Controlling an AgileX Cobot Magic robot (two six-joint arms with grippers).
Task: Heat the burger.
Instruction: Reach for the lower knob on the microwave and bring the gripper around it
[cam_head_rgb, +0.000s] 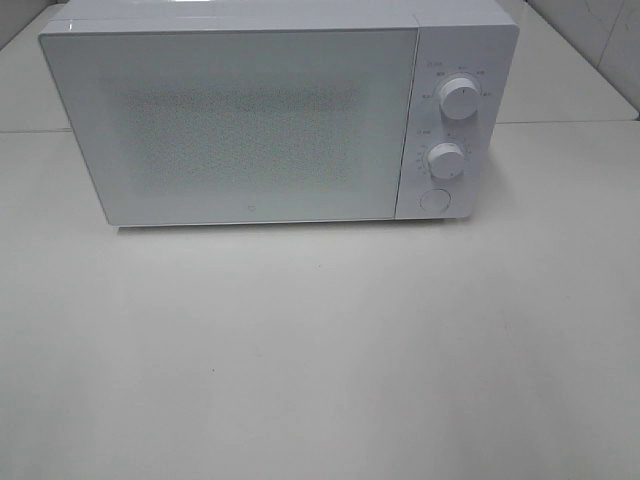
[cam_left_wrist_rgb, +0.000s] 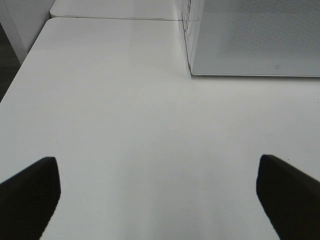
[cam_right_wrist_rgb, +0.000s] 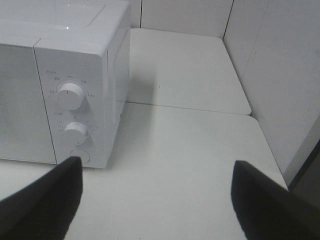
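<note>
White all over, and you can't tell where the burger is: no view shows it. What you do get is the microwave, door shut, sitting on the bench. Your left fingers are spread wide above the bench, holding nothing. Right fingers are wide apart too, empty, well away from the knobs and round button.

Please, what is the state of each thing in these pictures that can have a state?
Microwave door: shut.
Upper knob and lower knob: settings unreadable.
Left pincer: open, empty.
Right pincer: open, empty.
Burger: not in view.
</note>
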